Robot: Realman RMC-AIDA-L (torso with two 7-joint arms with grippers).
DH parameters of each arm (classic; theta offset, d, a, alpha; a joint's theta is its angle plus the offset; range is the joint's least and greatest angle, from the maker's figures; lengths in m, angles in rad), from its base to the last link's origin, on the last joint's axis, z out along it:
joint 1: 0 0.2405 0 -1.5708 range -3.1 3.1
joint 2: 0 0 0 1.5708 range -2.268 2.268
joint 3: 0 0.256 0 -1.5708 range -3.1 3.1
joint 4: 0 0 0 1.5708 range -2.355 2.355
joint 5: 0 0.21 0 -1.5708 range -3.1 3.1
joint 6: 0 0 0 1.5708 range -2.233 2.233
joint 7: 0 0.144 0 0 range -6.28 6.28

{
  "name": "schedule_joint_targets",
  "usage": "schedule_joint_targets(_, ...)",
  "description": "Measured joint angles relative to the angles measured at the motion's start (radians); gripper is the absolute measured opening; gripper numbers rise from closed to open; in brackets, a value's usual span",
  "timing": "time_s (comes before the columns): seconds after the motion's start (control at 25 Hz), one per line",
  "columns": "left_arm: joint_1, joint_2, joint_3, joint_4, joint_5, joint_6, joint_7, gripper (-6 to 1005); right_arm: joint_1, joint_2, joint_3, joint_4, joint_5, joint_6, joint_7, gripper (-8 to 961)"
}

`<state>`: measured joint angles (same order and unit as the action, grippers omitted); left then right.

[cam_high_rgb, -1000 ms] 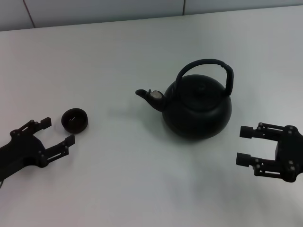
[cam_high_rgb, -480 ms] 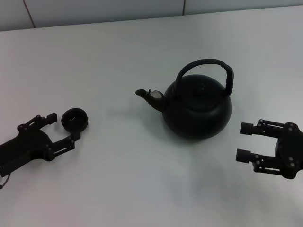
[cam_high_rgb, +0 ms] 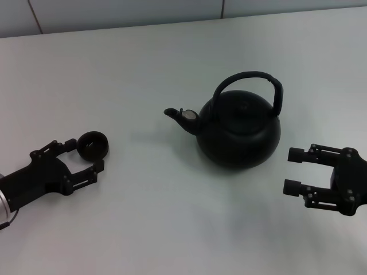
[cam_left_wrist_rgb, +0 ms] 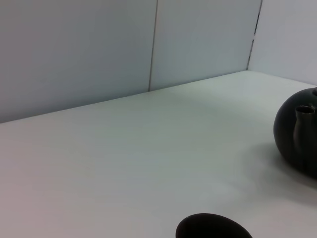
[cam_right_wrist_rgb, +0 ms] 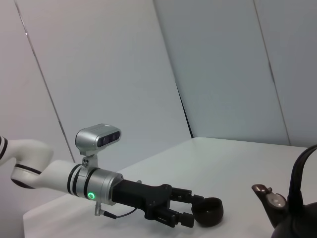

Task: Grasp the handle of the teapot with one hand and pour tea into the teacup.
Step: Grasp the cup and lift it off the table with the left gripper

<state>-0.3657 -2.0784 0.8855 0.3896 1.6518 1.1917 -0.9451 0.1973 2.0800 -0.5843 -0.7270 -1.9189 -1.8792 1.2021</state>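
Note:
The black teapot (cam_high_rgb: 238, 134) stands mid-table, spout to the left, with its arched handle (cam_high_rgb: 252, 76) upright. The small dark teacup (cam_high_rgb: 92, 145) stands to its left. My left gripper (cam_high_rgb: 85, 154) is open, and its fingertips reach either side of the teacup without closing on it. My right gripper (cam_high_rgb: 292, 170) is open and empty, to the right of the teapot and apart from it. The left wrist view shows the teacup (cam_left_wrist_rgb: 213, 227) close by and the teapot (cam_left_wrist_rgb: 299, 131) beyond. The right wrist view shows the left gripper (cam_right_wrist_rgb: 181, 208) at the teacup (cam_right_wrist_rgb: 208, 210). No tea is visible.
The white table (cam_high_rgb: 172, 217) carries only the teapot and teacup. A pale panelled wall (cam_high_rgb: 114, 11) runs along the table's far edge.
My left gripper has moved forward and to the right, bringing its open fingers up to the teacup. My right gripper has drifted slightly. The teapot has not moved; the teacup has shifted slightly to the right.

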Motion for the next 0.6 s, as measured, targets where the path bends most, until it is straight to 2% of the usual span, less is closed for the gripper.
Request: schedule_joint_targets(0.6,-0.043,0.0,0.0,-0.028,-0.004,-0.025,0.0,752,0.022,0.0,0.0,0.0,0.009,0.005,0.016,709)
